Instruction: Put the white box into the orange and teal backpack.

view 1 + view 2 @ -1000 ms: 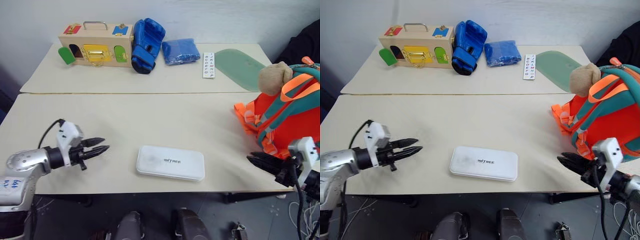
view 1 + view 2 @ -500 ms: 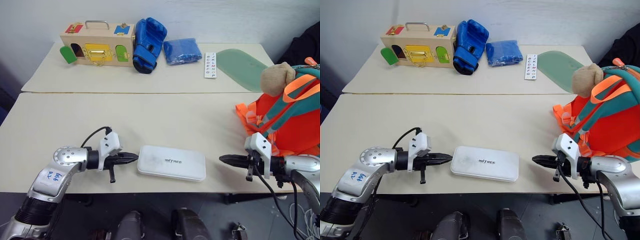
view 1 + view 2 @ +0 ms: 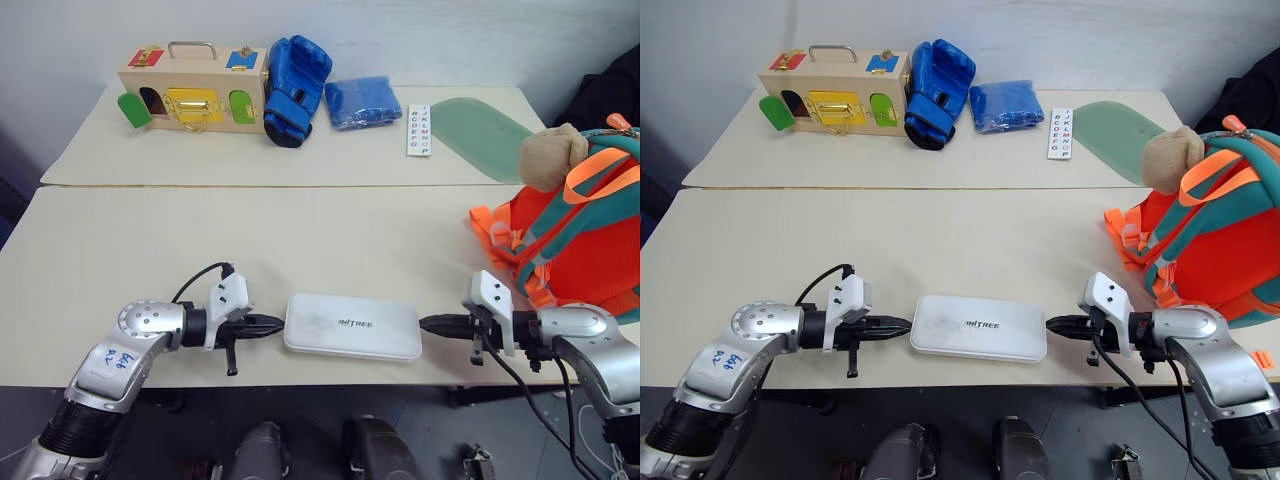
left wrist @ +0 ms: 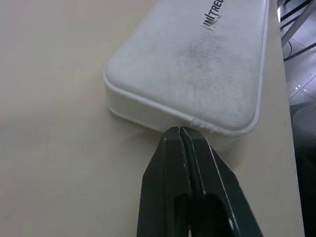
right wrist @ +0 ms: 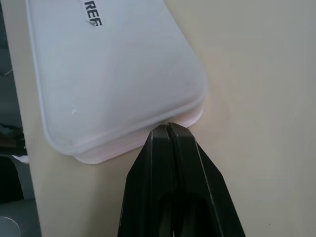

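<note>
Two closed pincers press white box (image 3: 351, 326) ends; backpack (image 3: 575, 235) cut off.

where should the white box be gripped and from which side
At its two short ends, one gripper from each side. The white box lies flat, too wide for one pair of fingers. The shut left gripper and right gripper already meet those ends.

The white box (image 3: 979, 328) reads "INITREE"; the white strip (image 3: 1060, 133) carries letters B to P.
</note>
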Available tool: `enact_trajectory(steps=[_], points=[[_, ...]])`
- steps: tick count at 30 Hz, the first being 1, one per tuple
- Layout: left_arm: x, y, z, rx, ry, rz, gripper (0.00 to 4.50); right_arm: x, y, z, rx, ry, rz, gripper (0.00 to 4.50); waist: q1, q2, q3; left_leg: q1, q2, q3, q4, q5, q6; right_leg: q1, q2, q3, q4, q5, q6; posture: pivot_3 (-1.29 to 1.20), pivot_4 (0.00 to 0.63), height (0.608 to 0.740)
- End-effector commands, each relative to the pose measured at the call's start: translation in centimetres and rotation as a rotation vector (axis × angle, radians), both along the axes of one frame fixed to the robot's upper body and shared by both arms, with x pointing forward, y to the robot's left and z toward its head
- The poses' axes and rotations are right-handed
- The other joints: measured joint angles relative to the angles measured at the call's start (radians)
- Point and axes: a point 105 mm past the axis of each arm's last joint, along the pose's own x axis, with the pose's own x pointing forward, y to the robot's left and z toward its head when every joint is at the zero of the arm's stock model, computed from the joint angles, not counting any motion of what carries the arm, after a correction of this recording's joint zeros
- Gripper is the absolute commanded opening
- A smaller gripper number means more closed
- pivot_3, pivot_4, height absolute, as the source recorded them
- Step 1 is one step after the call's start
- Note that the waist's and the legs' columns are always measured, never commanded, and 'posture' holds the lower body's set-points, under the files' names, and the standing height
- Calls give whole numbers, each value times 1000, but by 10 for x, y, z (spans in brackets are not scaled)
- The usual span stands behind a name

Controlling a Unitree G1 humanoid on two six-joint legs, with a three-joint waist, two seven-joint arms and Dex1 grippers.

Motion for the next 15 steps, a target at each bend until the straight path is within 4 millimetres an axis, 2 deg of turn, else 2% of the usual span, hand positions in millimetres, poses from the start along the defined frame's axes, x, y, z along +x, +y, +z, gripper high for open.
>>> enact_trajectory(steps=[1, 3, 7, 11, 15], points=[[2, 14, 7, -34, 18, 63, 202, 3, -4, 8, -8, -41, 9, 0, 0, 0, 0, 0, 0, 0, 0, 0, 0, 0, 0, 0, 0, 0, 0, 0, 150, 740], [3, 22, 7, -62, 70, 112, 638, 1, -7, 9, -17, -39, 13, 0, 0, 0, 0, 0, 0, 0, 0, 0, 0, 0, 0, 0, 0, 0, 0, 0, 150, 740], [2, 34, 11, -160, 243, 193, 1849, -4, -13, 10, -45, -26, 37, 0, -1, 0, 0, 0, 0, -1, 0, 0, 0, 0, 0, -1, 0, 0, 0, 0, 150, 740], [-10, 31, 23, -288, 430, 148, 3067, -12, -13, 7, -68, -4, 87, 0, -1, 0, 0, 0, 0, -1, 0, 0, 0, 0, 0, -1, 1, 0, 0, 0, 150, 740], [-9, 27, 22, -349, 595, 179, 4232, -15, -10, 1, -91, 1, 124, 0, -1, 0, 0, 0, 0, -1, 0, 0, -1, 0, 0, -1, 1, 0, 0, 0, 150, 740]])
